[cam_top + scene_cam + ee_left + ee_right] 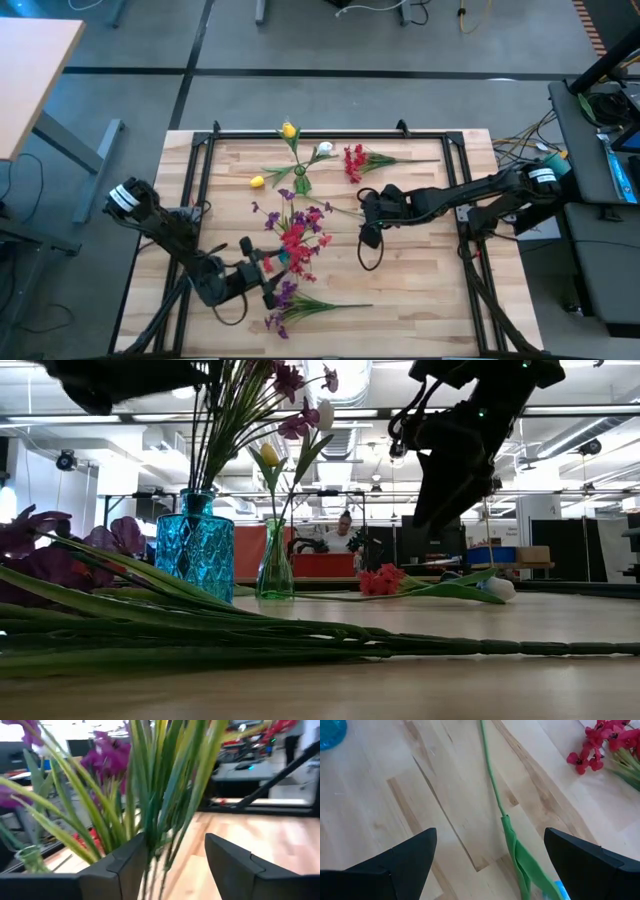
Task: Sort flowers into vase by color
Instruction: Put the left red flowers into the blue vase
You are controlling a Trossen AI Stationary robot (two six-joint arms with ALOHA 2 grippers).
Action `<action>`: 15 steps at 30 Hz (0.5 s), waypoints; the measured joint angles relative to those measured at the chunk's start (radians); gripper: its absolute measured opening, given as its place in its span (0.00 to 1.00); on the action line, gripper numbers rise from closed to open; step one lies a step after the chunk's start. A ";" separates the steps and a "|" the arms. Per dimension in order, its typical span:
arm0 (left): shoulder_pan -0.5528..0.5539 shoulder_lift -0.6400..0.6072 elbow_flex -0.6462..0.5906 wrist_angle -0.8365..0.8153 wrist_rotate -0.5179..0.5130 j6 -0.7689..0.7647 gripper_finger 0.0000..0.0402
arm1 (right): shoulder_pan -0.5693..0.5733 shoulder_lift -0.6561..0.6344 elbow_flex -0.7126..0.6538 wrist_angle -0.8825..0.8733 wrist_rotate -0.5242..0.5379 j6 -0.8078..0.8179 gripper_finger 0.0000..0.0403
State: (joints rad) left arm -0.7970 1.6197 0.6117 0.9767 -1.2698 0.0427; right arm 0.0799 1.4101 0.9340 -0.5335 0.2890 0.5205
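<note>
A blue vase point(195, 550) holds red and purple flowers point(296, 238). A green glass vase point(275, 565) holds yellow and white buds point(289, 131). A red flower point(368, 160) lies flat at the far side. A purple flower point(300, 310) lies near the front edge, and a yellow bud point(257, 181) lies left of the green vase. My left gripper point(270, 283) is open beside the blue vase; the bunch's stems point(157, 820) stand between its fingers. My right gripper point(368, 230) hangs open above a thin green stem with a leaf point(496, 790) on the table. My left gripper comes level at the bunch's stems point(155, 845) in the blue vase from the table's near-left side. The stems stand close against one finger point(127, 865). Whether that finger touches them I cannot tell. My right gripper touches nothing.
A black frame point(330, 134) runs round the wooden table. Bare wood point(420, 280) lies right of the blue vase. A white bud point(500, 588) lies on the table below the right arm. A person sits in the room beyond the table.
</note>
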 joint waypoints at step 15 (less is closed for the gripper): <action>-0.008 0.002 -0.005 0.003 -0.170 0.045 0.04 | 0.001 0.000 0.001 0.000 0.000 0.000 0.90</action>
State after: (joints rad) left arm -0.8053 1.6222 0.6064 0.9794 -1.4394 0.0876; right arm 0.0807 1.4101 0.9348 -0.5331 0.2886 0.5205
